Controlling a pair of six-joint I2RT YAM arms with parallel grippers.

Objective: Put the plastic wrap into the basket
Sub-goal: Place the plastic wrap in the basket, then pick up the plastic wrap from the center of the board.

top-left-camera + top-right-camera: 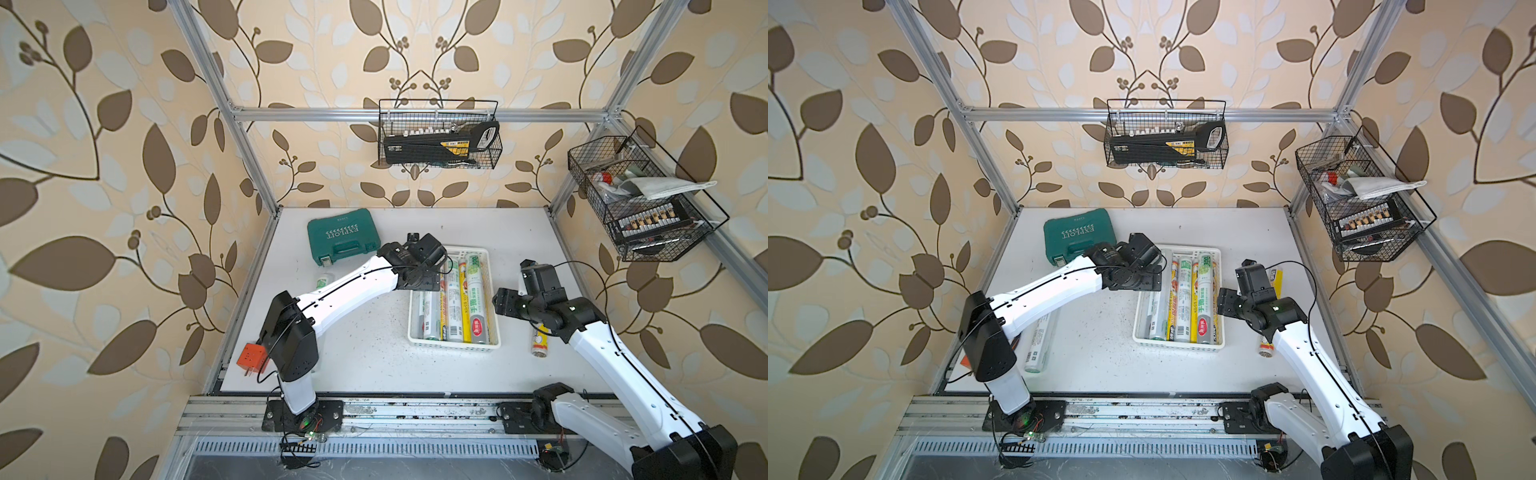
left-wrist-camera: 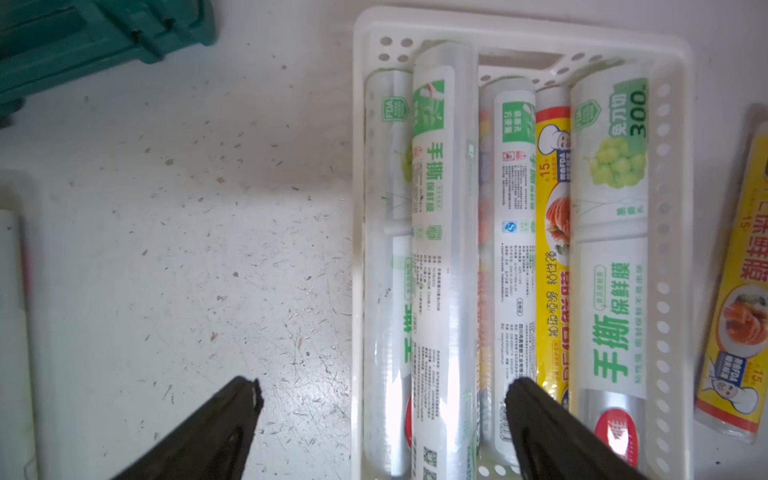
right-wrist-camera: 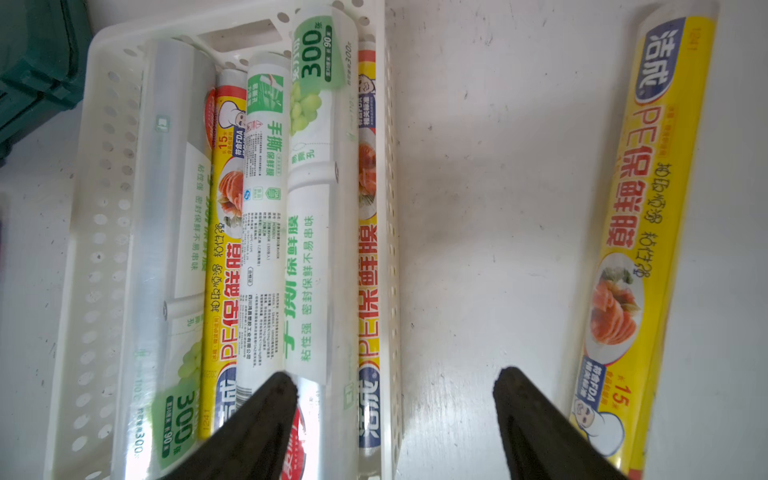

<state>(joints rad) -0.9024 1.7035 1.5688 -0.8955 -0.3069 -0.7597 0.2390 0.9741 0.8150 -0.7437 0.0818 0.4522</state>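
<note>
**Left wrist view: top roll may shift**

The plastic wrap [image 2: 611,208] fills the basket [image 2: 673,208] lengthwise, slim tubes lying side by side, yellow-labelled or silvery with green print. One top roll [image 2: 440,249] rides on its neighbours. Being round and slick, it could roll aside or be dragged by a low pass. A yellow roll [image 3: 648,232] lies on the worktop [image 2: 187,249] just beside the basket, and a loose silvery roll [image 1: 1038,349] lies partly under the left arm. The left gripper [image 2: 384,386] and right gripper [image 3: 397,376] both show fingers apart, holding nothing. The right one straddles the basket wall and could snag it.
</note>
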